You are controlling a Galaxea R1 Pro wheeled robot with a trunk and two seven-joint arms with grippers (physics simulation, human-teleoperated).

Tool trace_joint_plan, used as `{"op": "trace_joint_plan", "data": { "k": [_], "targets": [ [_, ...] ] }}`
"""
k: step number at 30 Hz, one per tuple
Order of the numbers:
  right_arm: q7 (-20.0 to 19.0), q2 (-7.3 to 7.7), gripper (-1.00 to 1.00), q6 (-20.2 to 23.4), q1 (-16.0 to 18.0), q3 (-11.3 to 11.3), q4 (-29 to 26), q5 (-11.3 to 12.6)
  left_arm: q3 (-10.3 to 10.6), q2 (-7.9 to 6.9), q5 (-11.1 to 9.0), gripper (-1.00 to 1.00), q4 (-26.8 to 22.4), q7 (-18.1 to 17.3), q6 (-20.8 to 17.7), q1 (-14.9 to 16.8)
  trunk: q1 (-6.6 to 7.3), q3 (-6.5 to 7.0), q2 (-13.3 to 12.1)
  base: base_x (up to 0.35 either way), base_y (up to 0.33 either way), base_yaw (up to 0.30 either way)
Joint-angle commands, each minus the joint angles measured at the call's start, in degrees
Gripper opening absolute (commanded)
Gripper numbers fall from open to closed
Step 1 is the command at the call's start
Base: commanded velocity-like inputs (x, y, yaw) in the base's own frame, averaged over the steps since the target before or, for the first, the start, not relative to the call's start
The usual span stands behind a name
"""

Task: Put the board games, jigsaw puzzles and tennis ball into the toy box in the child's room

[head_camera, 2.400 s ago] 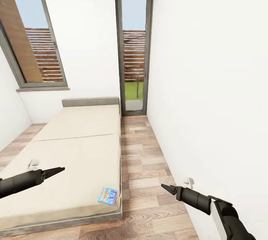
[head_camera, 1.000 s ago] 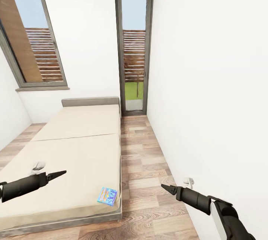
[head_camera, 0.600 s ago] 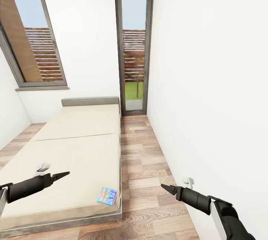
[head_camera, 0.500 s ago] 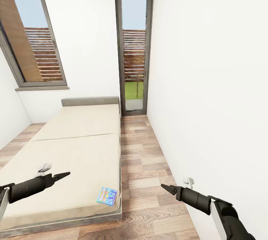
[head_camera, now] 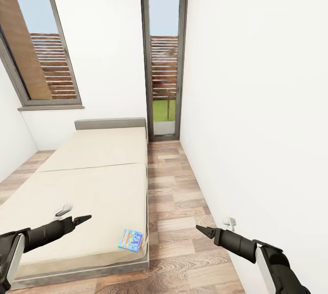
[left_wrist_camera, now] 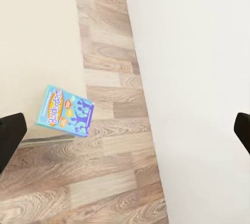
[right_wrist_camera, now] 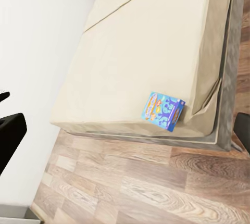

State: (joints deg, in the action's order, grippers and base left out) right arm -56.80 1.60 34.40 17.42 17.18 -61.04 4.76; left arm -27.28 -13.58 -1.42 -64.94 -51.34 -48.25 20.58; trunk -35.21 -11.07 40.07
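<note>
both arms low and forward, reaching inward. left gripper [head_camera: 86, 217] tips wide apart, pointing right. right gripper [head_camera: 200, 229] tips wide apart, pointing left. nothing held, well apart.

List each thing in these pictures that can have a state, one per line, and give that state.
Blue board game: lying flat on the bed's near corner, ungrasped.
Bed: beige cover smooth, bearing the one game.
Left claw: over the bed, empty; fingers wide open.
Right claw: over the floor, empty; fingers wide open.
Tall glazed door: closed.
</note>
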Motion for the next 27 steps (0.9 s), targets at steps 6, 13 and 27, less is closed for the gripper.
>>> {"op": "trace_joint_plan", "data": {
  "k": [6, 13, 27],
  "targets": [
    [-0.03, -0.14, 1.0, 0.72, 0.17, 0.04, -0.02, 0.5, 1.61, 0.49, -0.16, 1.0, 3.56, 2.46, -0.15, 0.17, -1.34, -1.17, 2.5, 0.0, 0.0, 0.0],
    [-0.06, -0.41, 1.0, 3.07, 0.83, 0.04, -0.04, 0.86, 5.17, 0.62, -0.17, 1.0, 7.6, 5.02, 0.28, 0.28, -2.88, -2.43, 5.31, 0.0, 0.0, 0.0],
    [0.65, -0.78, 1.0, 5.55, 4.16, 0.97, -0.03, 9.89, 6.47, 1.2, -0.81, 1.0, 10.58, 9.96, 1.44, 0.38, -5.95, -4.94, 10.92, 0.0, 0.0, 0.0]
  ]
}}
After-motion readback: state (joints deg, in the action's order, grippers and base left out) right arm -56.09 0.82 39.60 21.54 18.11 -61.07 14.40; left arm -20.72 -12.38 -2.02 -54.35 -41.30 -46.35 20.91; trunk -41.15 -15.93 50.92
